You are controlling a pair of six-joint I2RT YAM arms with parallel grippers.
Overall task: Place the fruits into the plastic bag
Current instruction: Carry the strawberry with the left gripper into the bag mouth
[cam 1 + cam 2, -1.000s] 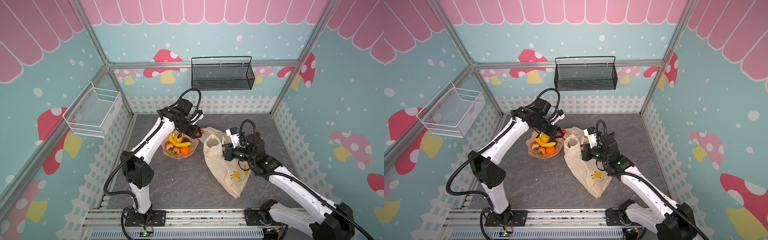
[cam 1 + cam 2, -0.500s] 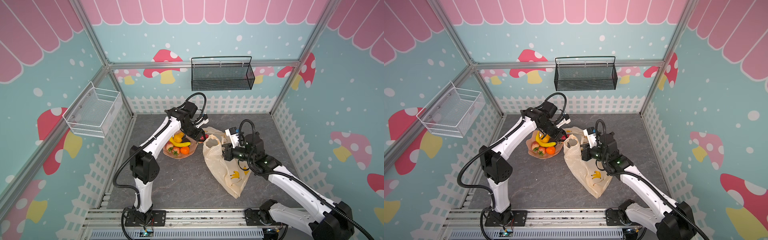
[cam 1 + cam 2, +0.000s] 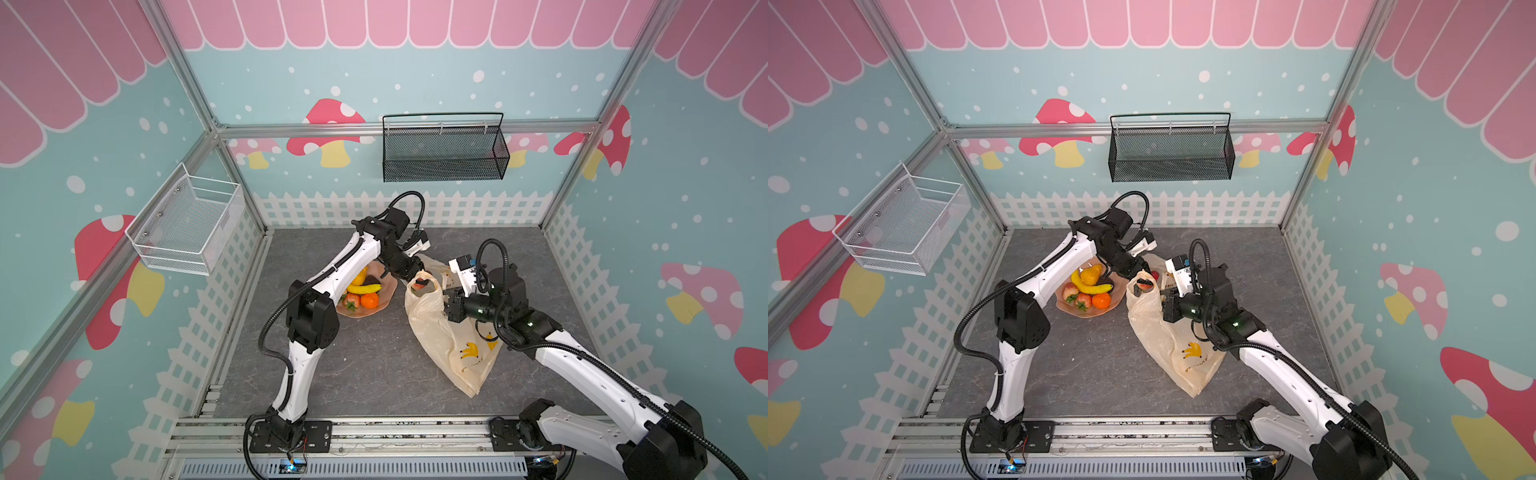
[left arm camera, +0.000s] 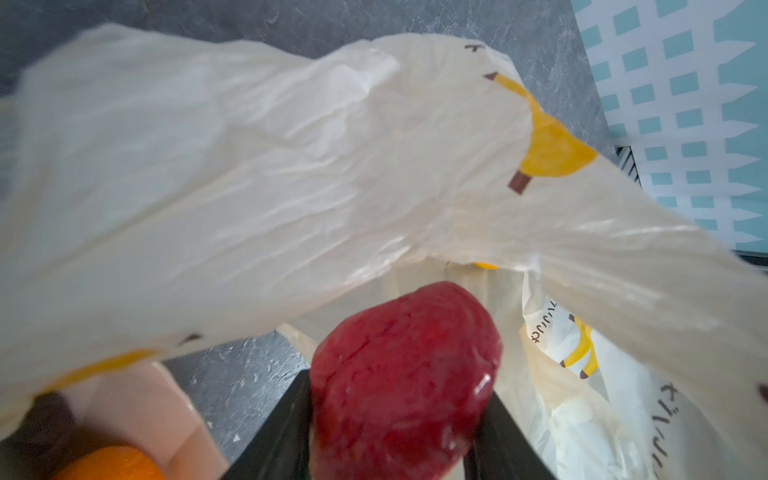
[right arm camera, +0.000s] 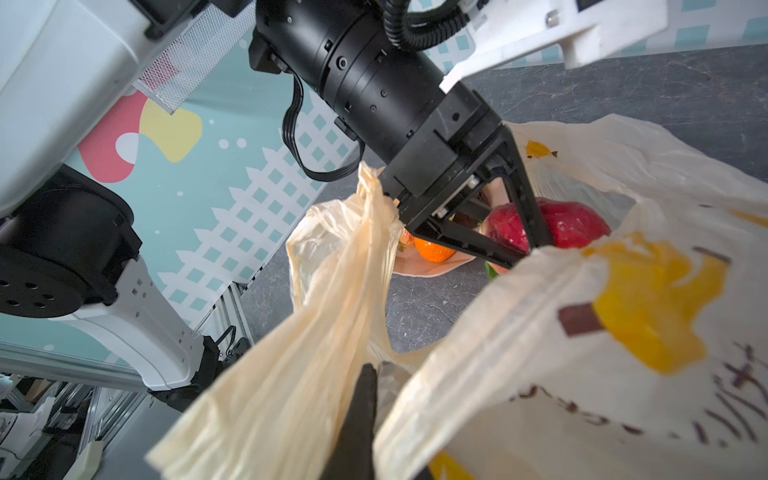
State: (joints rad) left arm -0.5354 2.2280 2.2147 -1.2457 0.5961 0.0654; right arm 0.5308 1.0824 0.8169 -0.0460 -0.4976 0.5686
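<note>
My left gripper (image 3: 419, 281) is shut on a red strawberry (image 4: 405, 374), holding it right at the open mouth of the plastic bag (image 3: 453, 345). In the right wrist view the strawberry (image 5: 573, 224) sits between the black fingers, just above the bag's rim (image 5: 582, 332). My right gripper (image 3: 448, 309) is shut on the bag's upper edge and holds it up; one dark finger (image 5: 359, 415) shows between folds of plastic. A banana (image 3: 365, 287), an orange (image 3: 369, 301), another strawberry (image 3: 352, 300) and a yellowish piece (image 3: 360, 275) lie in the pink dish (image 3: 386, 295).
The pink dish (image 3: 1067, 307) sits just left of the bag (image 3: 1173, 345), under my left forearm. A black wire basket (image 3: 442, 151) hangs on the back wall and a white mesh basket (image 3: 187, 226) on the left wall. White fence panels ring the grey floor.
My left gripper has carried the strawberry rightwards from above the dish to the bag's mouth. The right arm and the bag have stayed put.
</note>
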